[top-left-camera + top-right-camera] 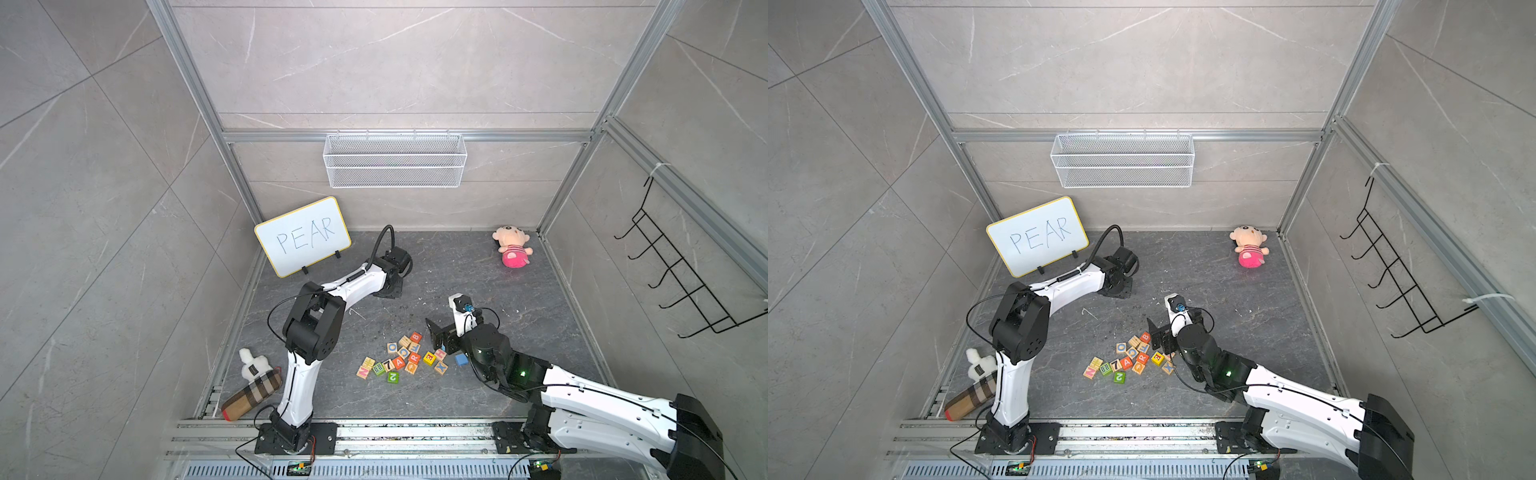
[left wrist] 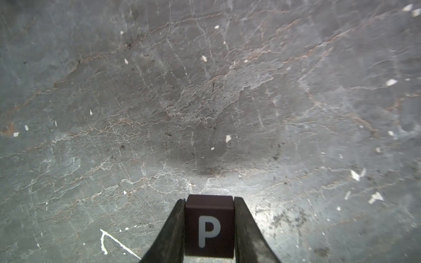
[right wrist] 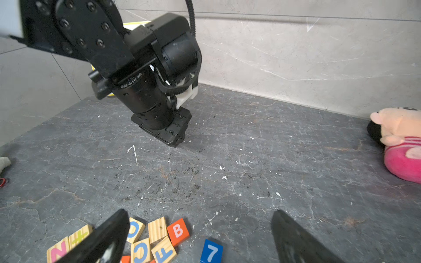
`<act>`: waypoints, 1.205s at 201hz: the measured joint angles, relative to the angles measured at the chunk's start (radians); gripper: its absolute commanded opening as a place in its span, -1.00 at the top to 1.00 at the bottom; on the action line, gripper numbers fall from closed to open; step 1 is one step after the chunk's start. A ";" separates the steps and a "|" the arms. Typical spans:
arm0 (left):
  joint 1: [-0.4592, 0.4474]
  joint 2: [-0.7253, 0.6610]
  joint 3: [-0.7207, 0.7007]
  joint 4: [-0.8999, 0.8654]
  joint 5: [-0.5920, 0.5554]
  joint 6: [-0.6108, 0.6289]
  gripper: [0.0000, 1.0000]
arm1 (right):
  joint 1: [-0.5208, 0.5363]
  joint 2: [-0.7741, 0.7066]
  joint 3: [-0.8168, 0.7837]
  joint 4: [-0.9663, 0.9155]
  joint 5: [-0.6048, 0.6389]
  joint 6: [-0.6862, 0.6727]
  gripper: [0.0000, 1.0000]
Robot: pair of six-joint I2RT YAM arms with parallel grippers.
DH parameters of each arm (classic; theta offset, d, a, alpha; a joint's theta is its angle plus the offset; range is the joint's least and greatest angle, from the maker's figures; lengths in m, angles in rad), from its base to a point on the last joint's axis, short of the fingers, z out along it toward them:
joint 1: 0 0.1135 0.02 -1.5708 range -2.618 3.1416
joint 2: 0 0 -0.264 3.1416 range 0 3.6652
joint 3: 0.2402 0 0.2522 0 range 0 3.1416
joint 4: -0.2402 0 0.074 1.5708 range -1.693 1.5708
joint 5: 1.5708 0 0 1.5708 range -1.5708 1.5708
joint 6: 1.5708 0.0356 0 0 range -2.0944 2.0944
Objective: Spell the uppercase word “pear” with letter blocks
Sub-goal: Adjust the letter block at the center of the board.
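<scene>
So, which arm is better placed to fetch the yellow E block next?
Right. The right gripper is open and hangs close to the yellow E block, at the pile. The left gripper is shut on the P block, far from the pile.

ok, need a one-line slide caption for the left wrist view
Left gripper shut on the dark P block, white letter facing the camera; grey marbled surface flecked with white chips beyond.
</scene>
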 measured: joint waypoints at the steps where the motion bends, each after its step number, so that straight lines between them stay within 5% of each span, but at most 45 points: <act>1: 0.000 0.000 0.000 0.000 0.000 0.000 0.81 | 0.000 -0.001 0.000 0.000 0.000 0.000 -0.99; 142: 0.000 0.044 -0.016 0.029 -0.009 -0.020 0.76 | 0.000 -0.015 -0.020 0.000 0.007 0.000 -0.99; 242: 0.000 0.048 -0.027 0.048 -0.008 -0.019 0.48 | 0.000 -0.015 -0.021 0.003 0.008 0.000 -0.99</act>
